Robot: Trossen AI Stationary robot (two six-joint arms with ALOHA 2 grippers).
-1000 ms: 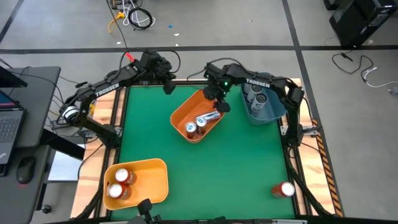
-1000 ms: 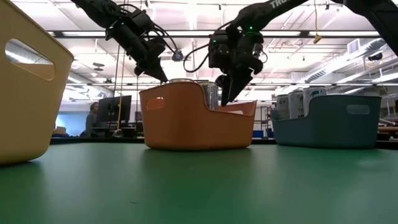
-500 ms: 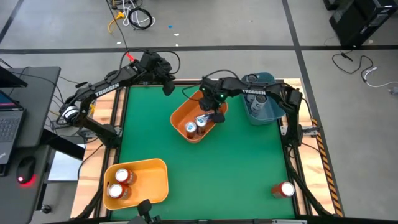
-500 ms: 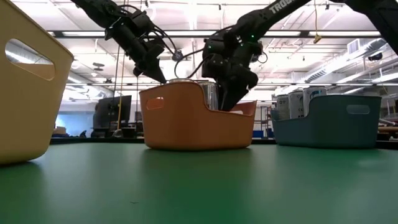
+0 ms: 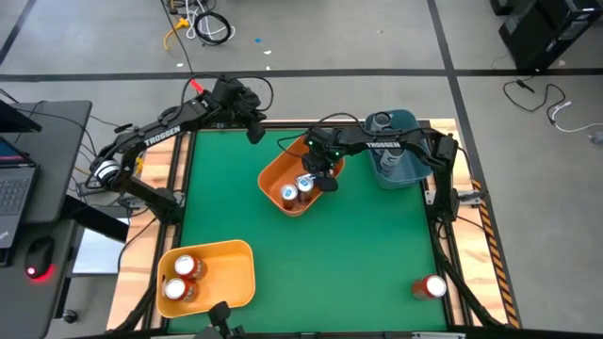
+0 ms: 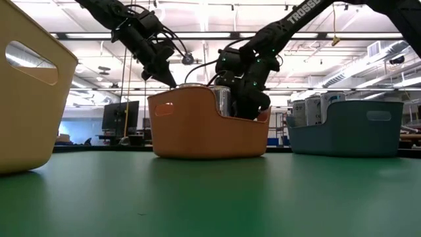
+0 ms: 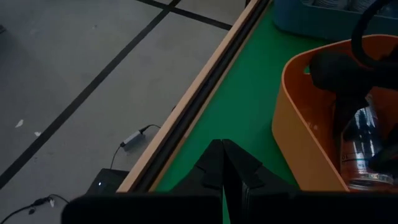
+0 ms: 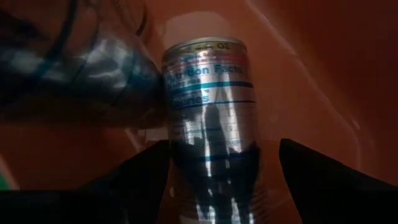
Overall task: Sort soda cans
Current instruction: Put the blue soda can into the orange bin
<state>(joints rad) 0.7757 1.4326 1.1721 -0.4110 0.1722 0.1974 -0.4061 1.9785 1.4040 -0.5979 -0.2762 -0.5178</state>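
I look down on a green table [image 5: 311, 264] with 3 bins. My right gripper [image 5: 320, 179] reaches into the orange bin [image 5: 279, 176] at the middle of the table, its fingers spread wide on either side of a silvery can [image 8: 211, 124] lying on its side; they straddle it but do not yet pinch it (I judge this the moment just before a grasp). A second can lies touching that one, and from above I count 2 upright cans [image 5: 296, 192] in the same bin, though the arm hides part of it. My left gripper [image 5: 255, 131] waits with its fingers pressed together, just inside the table's far edge, beside the orange bin and holding nothing. The yellow bin [image 5: 231, 273] at the near left corner holds 2 red-orange cans [image 5: 180, 278]. The blue bin [image 5: 400, 169] at the far right holds cans, but I cannot count them. 1 red-orange can [image 5: 431, 286] stands loose at the near right corner. I judge the sorting well along: most cans sit in bins, the loose red-orange one still needs placing, and I cannot tell whether the cans in the orange bin belong there.
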